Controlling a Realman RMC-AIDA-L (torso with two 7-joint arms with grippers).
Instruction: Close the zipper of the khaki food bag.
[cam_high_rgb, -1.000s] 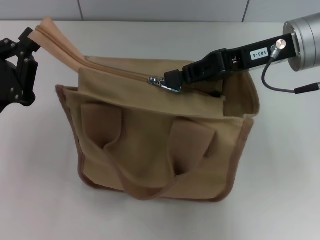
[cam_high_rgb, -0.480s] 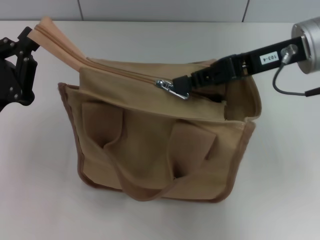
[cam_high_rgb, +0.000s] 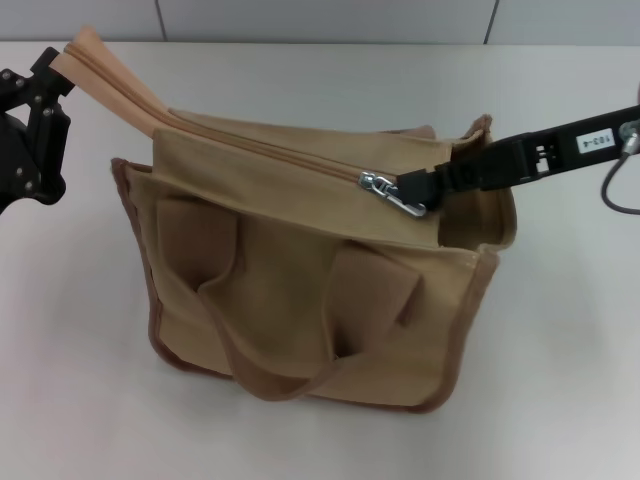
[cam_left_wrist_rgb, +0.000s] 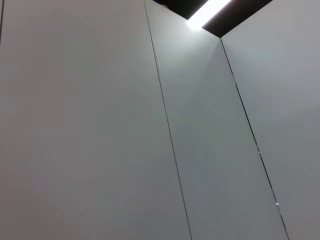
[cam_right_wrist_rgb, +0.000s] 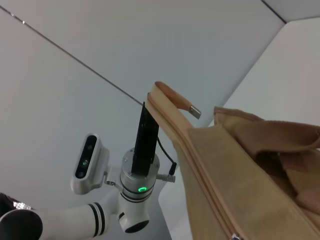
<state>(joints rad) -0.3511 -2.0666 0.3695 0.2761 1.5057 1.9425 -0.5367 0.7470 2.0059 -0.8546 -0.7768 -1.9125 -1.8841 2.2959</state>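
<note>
The khaki food bag stands on the table in the head view, its handles hanging at the front. The zipper runs along its top, with the silver slider near the right end. My right gripper is shut on the pull tab. My left gripper is at the far left and holds the zipper's loose tape end up and taut. The right wrist view shows the bag, the tape end and the left arm.
The bag stands on a white table, with a grey panelled wall behind it. The left wrist view shows only wall panels and a ceiling light.
My right gripper has drawn the slider to the right along the zipper, closing more of the top. The bag has shifted slightly. The left gripper has stayed in place.
</note>
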